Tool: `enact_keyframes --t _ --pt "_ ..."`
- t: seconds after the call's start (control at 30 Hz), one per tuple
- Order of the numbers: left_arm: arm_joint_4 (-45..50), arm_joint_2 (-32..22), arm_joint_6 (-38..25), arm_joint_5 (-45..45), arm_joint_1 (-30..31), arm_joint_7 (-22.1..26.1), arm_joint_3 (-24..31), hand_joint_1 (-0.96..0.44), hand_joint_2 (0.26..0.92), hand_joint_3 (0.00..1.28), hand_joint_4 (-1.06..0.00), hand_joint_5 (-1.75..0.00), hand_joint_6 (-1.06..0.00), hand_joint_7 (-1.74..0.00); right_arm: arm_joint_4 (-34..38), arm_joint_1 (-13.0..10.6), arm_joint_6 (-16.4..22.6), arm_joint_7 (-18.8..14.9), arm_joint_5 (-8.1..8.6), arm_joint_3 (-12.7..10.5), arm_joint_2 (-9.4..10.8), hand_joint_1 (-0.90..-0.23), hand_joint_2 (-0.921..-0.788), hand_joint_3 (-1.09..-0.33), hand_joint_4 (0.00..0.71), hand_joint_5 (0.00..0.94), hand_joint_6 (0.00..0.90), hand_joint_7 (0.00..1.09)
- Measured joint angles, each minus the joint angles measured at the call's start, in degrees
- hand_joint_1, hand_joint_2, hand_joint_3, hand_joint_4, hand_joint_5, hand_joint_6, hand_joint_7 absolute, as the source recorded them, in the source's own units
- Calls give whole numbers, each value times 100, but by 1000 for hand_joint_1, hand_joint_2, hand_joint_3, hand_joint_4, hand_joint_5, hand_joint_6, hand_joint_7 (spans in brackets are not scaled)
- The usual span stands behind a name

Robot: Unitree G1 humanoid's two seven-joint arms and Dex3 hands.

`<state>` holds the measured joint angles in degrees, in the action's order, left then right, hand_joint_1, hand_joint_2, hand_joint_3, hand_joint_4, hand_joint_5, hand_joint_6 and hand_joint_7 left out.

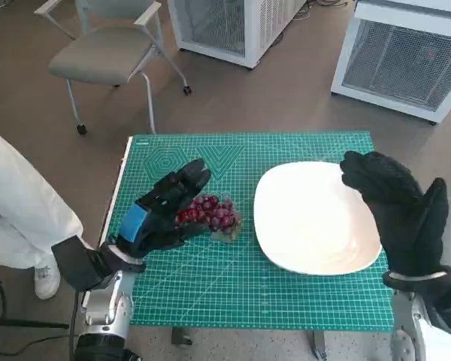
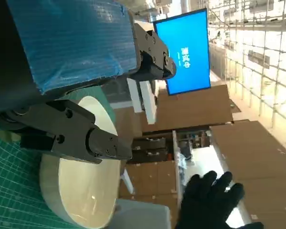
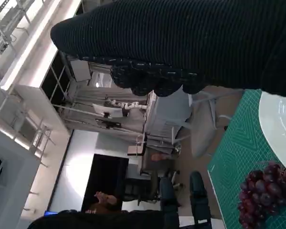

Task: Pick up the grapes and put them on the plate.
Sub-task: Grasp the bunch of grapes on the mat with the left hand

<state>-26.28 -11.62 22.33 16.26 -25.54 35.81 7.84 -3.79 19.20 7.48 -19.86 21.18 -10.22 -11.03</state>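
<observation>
A bunch of dark red grapes (image 1: 212, 215) lies on the green cutting mat (image 1: 248, 293), just left of the white plate (image 1: 316, 226). My left hand (image 1: 161, 210) is held well above the bunch's left side, its fingers (image 1: 192, 177) stretched out past the grapes with nothing gripped. In the left wrist view those fingers (image 2: 76, 136) point at the plate (image 2: 81, 191), and the grapes are hidden. My right hand (image 1: 398, 210) hovers over the plate's right edge and holds nothing. The right wrist view shows the glove (image 3: 181, 43), the grapes (image 3: 264, 193) and the plate's rim (image 3: 281, 124).
A person's white-trousered leg (image 1: 15, 203) and shoe (image 1: 45, 278) stand close to the table's left side. A grey chair (image 1: 105, 53) and two white grilled units (image 1: 225, 22) (image 1: 406, 60) stand on the floor behind the table.
</observation>
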Motion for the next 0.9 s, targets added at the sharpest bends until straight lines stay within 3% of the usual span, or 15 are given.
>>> enact_keyframes --t 0.2,0.43,0.63,0.9 --pt "116 -243 490 -1329 78 -789 -175 -265 873 5 -108 0 -219 0 -3 3 3 0 0 -2 0 -321 -921 -588 372 903 268 1023" --pt "770 -706 423 -3060 288 -1666 -379 -296 814 0 -7 1 -161 -2 -15 7 1 1 0 -4 -1 -320 -921 -589 371 903 267 1024" --pt "1603 -1038 -94 -4337 421 -2277 -664 -288 778 0 0 1 -149 0 -36 -17 -56 4 -3 -2 -7 -320 -921 -589 371 904 267 1024" --pt "1768 -1100 -1308 -5352 297 -2378 -1273 -247 733 0 1 1 -151 -4 -39 -17 -78 4 -9 1 -7 -319 -921 -589 369 903 266 1025"
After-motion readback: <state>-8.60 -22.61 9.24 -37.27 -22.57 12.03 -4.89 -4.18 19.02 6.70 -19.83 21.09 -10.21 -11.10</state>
